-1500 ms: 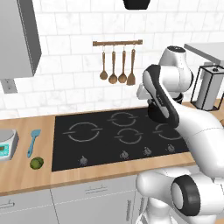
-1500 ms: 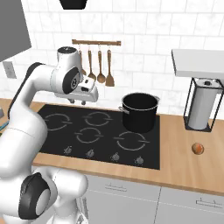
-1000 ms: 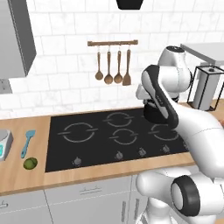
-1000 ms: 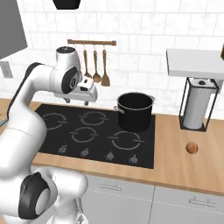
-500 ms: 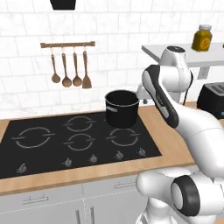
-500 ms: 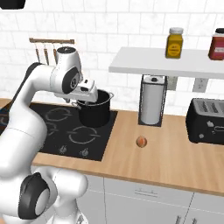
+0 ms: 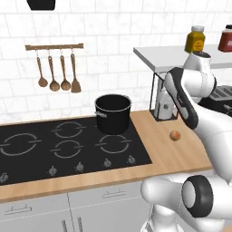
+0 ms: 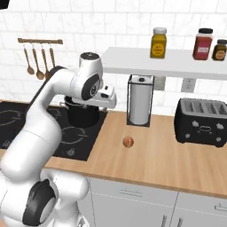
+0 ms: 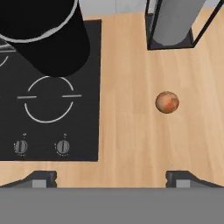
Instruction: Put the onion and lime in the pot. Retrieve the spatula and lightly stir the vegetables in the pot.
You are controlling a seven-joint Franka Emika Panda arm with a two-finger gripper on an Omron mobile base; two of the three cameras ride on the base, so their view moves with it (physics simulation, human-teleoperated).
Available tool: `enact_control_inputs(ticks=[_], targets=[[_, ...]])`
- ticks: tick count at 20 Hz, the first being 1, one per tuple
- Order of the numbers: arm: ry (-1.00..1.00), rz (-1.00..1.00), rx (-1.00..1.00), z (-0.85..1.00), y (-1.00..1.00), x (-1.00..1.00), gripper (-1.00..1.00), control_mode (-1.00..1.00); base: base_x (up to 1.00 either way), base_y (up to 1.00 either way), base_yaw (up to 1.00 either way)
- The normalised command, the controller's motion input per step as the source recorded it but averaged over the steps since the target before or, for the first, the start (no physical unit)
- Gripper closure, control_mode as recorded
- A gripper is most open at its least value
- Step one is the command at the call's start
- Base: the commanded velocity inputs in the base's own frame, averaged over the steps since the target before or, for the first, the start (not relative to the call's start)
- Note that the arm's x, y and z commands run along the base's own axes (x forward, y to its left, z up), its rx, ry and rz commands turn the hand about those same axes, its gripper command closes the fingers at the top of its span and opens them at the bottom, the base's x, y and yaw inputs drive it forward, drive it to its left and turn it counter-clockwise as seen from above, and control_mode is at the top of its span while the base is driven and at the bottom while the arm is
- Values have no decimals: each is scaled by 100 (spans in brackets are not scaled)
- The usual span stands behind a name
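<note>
So the fingers (image 9: pixel 112 177) are spread wide with nothing between them, hanging above the wooden bench (image 9: pixel 131 144) and looking straight down at it. Both dark tips sit at the bottom edge of the hand view, well apart from each other.

The onion (image 9: pixel 167 102) (small, round, brownish-orange) lies on bare wood ahead of the fingers and a bit toward the right tip, not touching anything. In the base views the onion (image 7: pixel 175 135) sits on the bench to the right of the cooktop, in front of the paper towel stand.

The pot (image 9: pixel 41 35) is ahead and off to the left of the fingers, standing on the black cooktop (image 9: pixel 48 131) at its back right burner. It's tall, black, upright, with a thin pale rim. Nearer the fingers on that same side there's a free burner ring and two of the cooktop knobs (image 9: pixel 63 147) along the front edge.

Straight ahead past the onion stands the paper towel holder (image 9: pixel 175 22), a black wire frame with a grey roll inside, against the white tiled wall (image 7: pixel 118 50).

Room stuff: wooden spoons on a rail (image 7: pixel 54 46) over the stove, a white shelf (image 8: pixel 168 62) with jars, a black toaster (image 8: pixel 201 120) farther along the bench, grey cabinet fronts below.
</note>
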Motion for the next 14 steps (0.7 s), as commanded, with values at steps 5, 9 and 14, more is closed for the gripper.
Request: enact_control_inputs(ticks=[5,9,14], targets=[[4,0,0,-75,-79,6,-100,-100,0,0,0],[3,0,0,-74,-65,21,-100,-100,0,0,0],[5,0,0,-73,-39,45,-100,-100,0,0,0]])
